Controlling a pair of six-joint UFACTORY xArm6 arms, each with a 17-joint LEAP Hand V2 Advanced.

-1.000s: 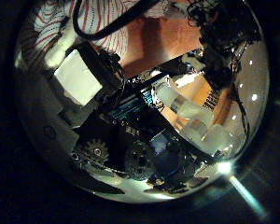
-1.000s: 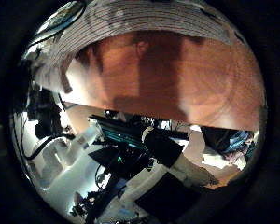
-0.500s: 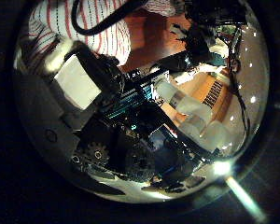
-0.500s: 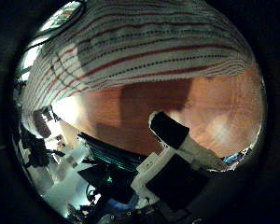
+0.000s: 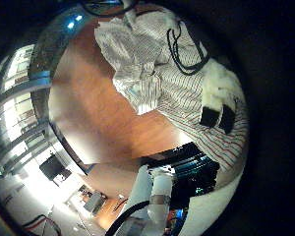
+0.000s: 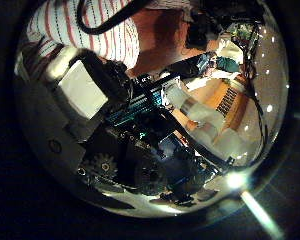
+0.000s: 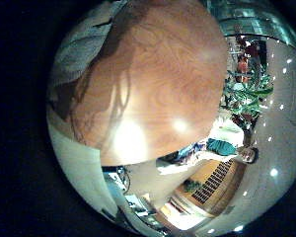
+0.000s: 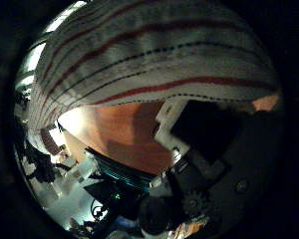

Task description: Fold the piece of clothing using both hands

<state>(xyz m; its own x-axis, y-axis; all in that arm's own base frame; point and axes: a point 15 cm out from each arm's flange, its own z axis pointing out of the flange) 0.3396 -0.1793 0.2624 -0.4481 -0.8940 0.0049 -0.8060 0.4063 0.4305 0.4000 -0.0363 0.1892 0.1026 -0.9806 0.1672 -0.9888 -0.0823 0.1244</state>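
1. While one crumpled white shirt with red and dark stripes [image 5: 177, 84] lay on the reddish-brown wooden table [image 5: 93, 108], bare wood stayed open beside its edge.
2. Right hand [image 8: 204, 139] fingers curled against the cloth; left hand [image 6: 140, 130] grip unclear.

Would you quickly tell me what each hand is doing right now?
Left hand: cannot be told; its fingers lie by the striped shirt.
Right hand: cannot be told; the shirt is close over it.
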